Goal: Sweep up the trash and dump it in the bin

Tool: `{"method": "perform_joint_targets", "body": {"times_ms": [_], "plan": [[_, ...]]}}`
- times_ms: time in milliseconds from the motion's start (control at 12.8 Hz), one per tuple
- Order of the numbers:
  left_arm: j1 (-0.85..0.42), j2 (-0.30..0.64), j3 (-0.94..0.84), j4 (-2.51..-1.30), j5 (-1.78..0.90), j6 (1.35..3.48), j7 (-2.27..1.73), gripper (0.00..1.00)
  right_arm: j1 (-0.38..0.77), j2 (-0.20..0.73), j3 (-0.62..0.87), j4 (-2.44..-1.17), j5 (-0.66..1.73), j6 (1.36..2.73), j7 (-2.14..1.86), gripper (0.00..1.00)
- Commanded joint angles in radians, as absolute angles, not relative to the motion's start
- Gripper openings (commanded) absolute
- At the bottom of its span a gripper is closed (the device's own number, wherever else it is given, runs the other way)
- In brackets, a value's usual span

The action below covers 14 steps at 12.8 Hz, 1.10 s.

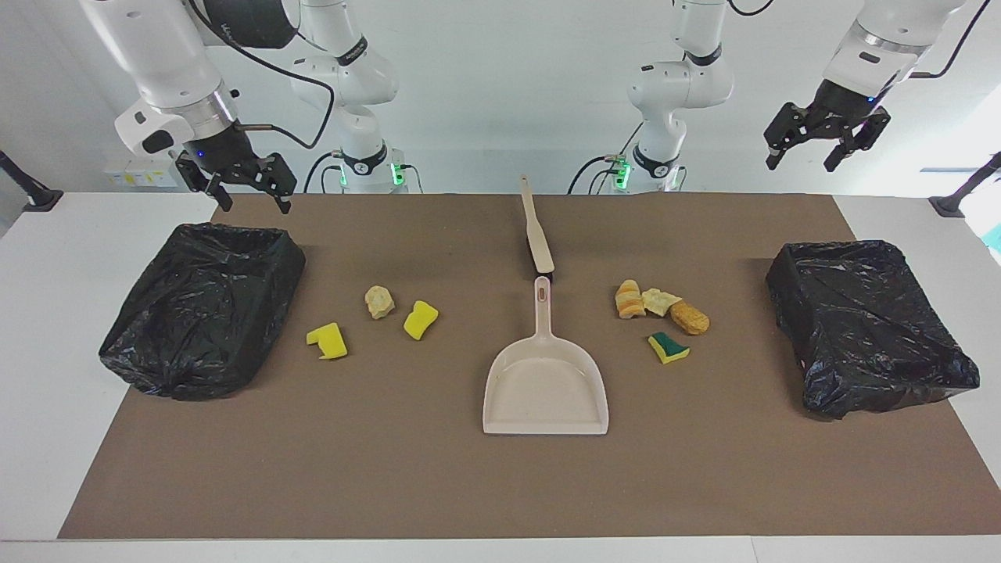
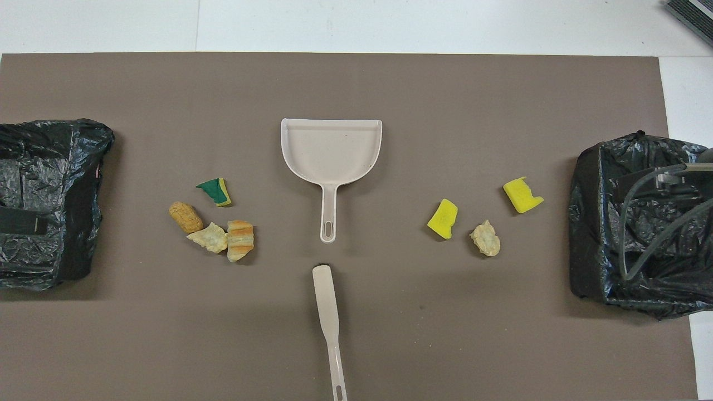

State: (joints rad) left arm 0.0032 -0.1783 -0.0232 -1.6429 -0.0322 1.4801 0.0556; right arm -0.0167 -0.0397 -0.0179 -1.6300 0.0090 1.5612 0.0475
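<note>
The trash lies in two groups on the brown mat. Toward the right arm's end are two yellow sponge pieces [image 1: 328, 342] [image 1: 421, 320] and a tan lump [image 1: 379, 302]. Toward the left arm's end are a striped bread lump [image 1: 628, 299], a pale lump [image 1: 659, 301], an orange lump [image 1: 690, 317] and a green-topped sponge [image 1: 668, 347]. A black-bagged bin [image 1: 203, 305] [image 2: 640, 223] stands at the right arm's end, another bin [image 1: 868, 324] [image 2: 50, 200] at the left arm's end. My right gripper [image 1: 256, 205] hangs open over its bin's edge. My left gripper [image 1: 801, 164] hangs open, high above the other bin's end.
A beige dustpan [image 1: 545, 383] [image 2: 331, 147] lies mid-mat, handle toward the robots. A beige brush [image 1: 536, 231] [image 2: 327, 312] lies in line with it, nearer to the robots. The white table [image 1: 47, 328] shows around the mat.
</note>
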Motion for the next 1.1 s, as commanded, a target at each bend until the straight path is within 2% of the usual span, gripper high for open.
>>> {"method": "perform_joint_targets", "body": {"times_ms": [0,783,1017], "plan": [[0.0,-0.195,-0.025,-1.658,-0.041,1.473,0.06,1.0,-0.028,-0.051,-0.02,-1.638,0.014,1.56,0.041,1.0],[-0.003,-0.201,-0.023,-1.644,-0.04,1.413,0.048,1.0,-0.005,-0.04,-0.006,-1.615,0.014,1.536,0.04,1.0],[0.009,-0.201,-0.011,-1.644,-0.038,1.411,0.048,1.0,0.006,-0.032,0.047,-1.618,0.018,1.548,0.041,1.0]]}}
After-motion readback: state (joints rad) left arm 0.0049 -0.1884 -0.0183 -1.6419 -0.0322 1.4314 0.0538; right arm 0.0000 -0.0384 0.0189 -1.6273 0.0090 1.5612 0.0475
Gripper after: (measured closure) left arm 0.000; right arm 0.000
